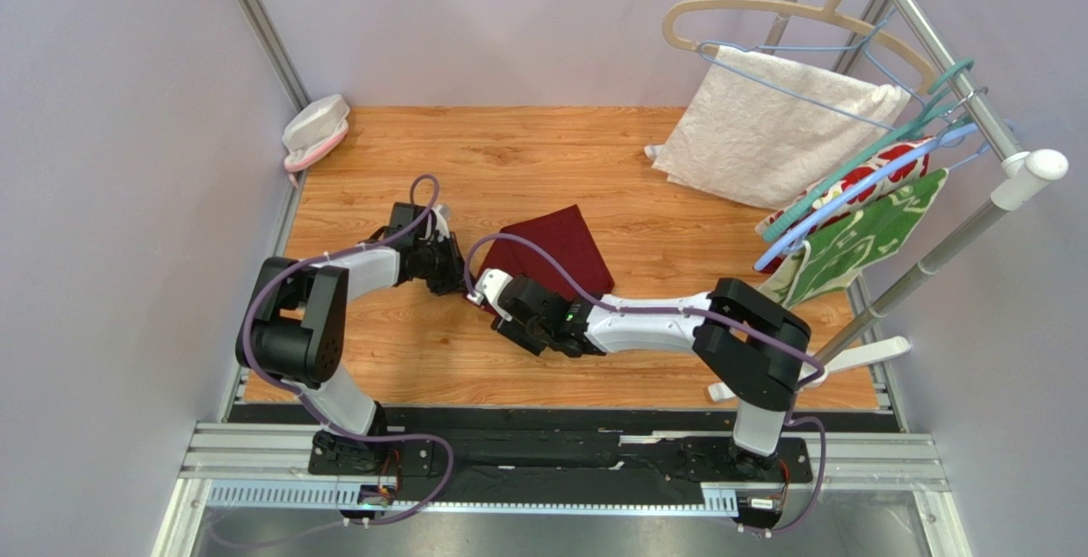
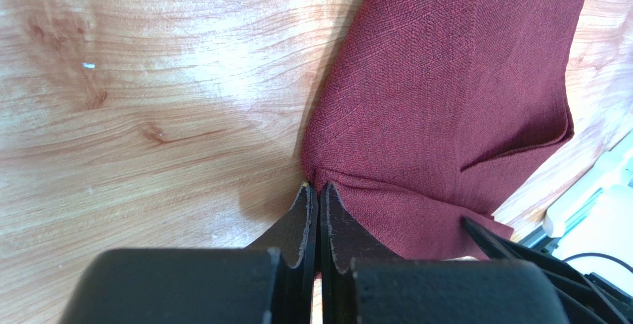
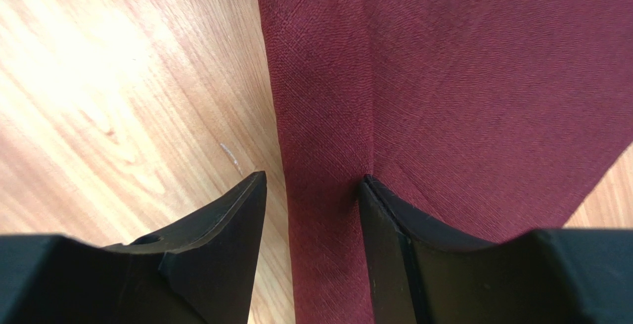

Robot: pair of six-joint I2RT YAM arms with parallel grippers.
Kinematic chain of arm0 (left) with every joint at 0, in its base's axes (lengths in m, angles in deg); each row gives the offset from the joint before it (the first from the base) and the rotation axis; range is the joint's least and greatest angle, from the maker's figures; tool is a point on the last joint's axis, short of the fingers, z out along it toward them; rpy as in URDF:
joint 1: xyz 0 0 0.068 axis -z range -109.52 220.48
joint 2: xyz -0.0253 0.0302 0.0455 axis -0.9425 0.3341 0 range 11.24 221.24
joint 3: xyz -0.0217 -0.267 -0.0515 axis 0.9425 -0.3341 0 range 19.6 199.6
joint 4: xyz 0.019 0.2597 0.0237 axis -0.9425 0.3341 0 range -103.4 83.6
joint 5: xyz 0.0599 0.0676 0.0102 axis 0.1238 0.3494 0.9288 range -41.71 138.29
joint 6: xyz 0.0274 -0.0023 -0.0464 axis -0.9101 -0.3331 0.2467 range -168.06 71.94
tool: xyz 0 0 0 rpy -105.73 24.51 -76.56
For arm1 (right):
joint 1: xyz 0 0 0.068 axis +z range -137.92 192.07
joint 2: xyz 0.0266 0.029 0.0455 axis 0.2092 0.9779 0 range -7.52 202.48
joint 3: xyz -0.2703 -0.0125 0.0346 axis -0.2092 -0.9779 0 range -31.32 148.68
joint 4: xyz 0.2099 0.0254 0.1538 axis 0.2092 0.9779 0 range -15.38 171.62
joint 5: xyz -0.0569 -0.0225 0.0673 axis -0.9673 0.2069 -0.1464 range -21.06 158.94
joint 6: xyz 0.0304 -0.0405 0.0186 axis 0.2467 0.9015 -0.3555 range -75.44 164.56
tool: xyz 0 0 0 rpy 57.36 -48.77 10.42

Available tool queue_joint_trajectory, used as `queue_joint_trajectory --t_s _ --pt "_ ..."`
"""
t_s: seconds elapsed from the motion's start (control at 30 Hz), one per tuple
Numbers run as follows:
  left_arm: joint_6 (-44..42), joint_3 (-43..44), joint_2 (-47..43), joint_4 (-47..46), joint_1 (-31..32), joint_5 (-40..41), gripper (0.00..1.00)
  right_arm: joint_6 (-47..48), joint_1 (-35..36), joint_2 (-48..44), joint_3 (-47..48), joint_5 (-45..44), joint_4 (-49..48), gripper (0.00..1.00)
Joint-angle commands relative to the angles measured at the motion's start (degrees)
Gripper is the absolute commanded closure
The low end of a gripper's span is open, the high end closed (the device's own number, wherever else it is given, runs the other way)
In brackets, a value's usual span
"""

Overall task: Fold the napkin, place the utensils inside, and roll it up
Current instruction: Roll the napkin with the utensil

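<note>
The dark red napkin (image 1: 558, 248) lies folded on the wooden table, just beyond both grippers. My left gripper (image 1: 455, 274) is at its left corner. In the left wrist view the napkin (image 2: 453, 86) puckers where the left gripper (image 2: 318, 184) is shut on its edge. My right gripper (image 1: 501, 298) is at the napkin's near corner. In the right wrist view the right gripper (image 3: 313, 181) is open and straddles a folded strip of the napkin (image 3: 483, 79): one finger over bare wood, the other against the cloth. The utensils are out of view.
A white textured towel (image 1: 779, 130) hangs on a hanger at the back right. Red-and-green floral cloths (image 1: 868, 232) hang on a metal rack (image 1: 983, 123) beside it. A white and pink object (image 1: 314, 130) sits at the table's far left corner.
</note>
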Motion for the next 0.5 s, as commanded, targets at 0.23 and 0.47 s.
queue_joint_trajectory --t_s 0.23,0.47 --pt "-1.1 1.8 0.3 0.7 0.0 -1.1 1.00 -1.9 -3.2 6.1 3.3 2.8 1.7 0.69" --pt "-0.1 2.6 -6.5 1.6 -0.1 1.8 0.46 -4.5 -7.7 6.2 3.5 23.2 5.6 0.85"
